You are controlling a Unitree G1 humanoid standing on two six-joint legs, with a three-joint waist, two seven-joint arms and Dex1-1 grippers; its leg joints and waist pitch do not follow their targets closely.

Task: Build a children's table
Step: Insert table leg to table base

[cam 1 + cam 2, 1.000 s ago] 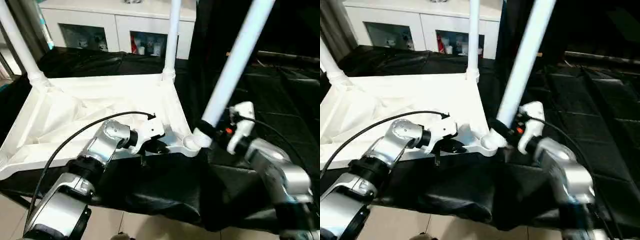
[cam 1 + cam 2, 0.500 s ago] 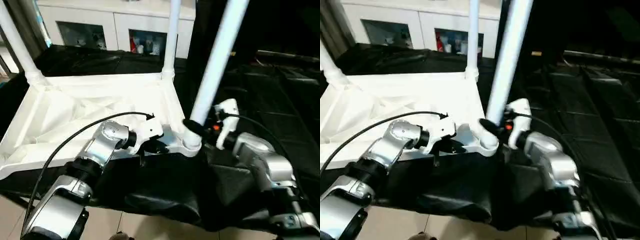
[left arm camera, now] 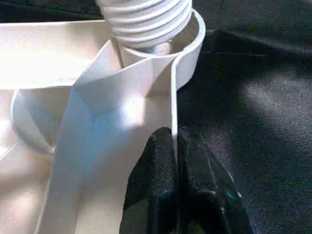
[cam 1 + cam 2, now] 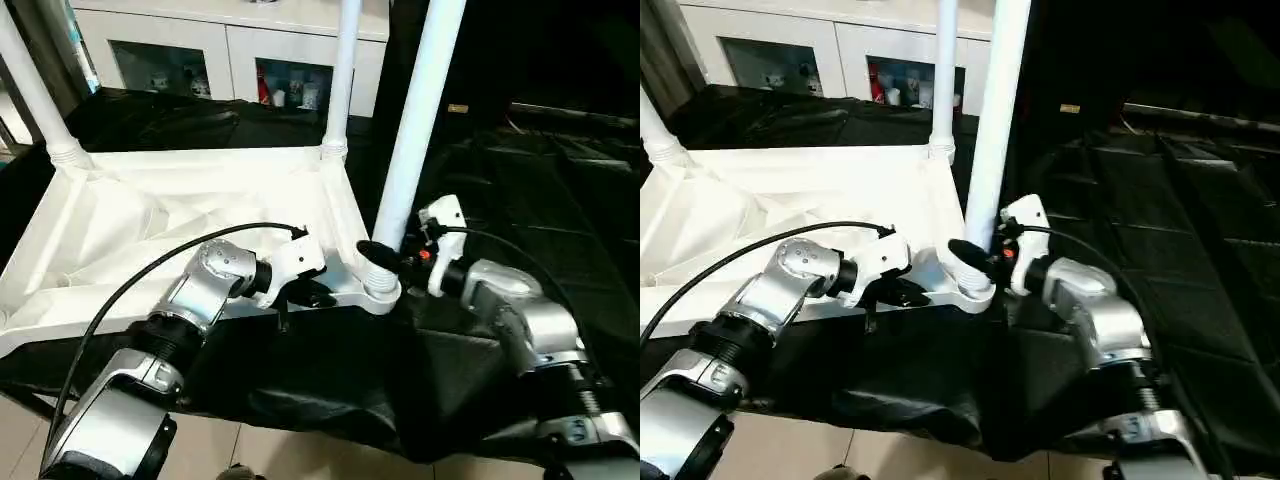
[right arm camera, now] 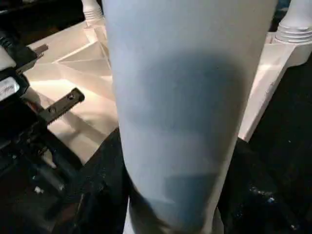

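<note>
The white tabletop (image 4: 150,215) lies upside down on black cloth, ribbed underside up. Two legs stand in its far corner sockets, one on the left (image 4: 40,95) and one on the right (image 4: 343,70). A third leg (image 4: 415,120) stands almost upright with its ribbed end (image 3: 146,17) in the mouth of the near right corner socket (image 4: 380,288). My right gripper (image 4: 385,258) is shut around this leg just above the socket. My left gripper (image 4: 306,295) is shut on the tabletop's thin near rim (image 3: 173,97), close to that socket, with black fingers (image 3: 156,195) pinching the wall.
A white glass-door cabinet (image 4: 230,55) stands behind the work. Black cloth (image 4: 530,190) covers the surface to the right and hangs over the front edge above the tiled floor (image 4: 260,450). A black cable (image 4: 150,275) arcs over my left forearm.
The held leg has swung from leaning right to nearly upright. My right gripper moved left with it toward the corner socket. The left gripper kept its hold on the rim.
</note>
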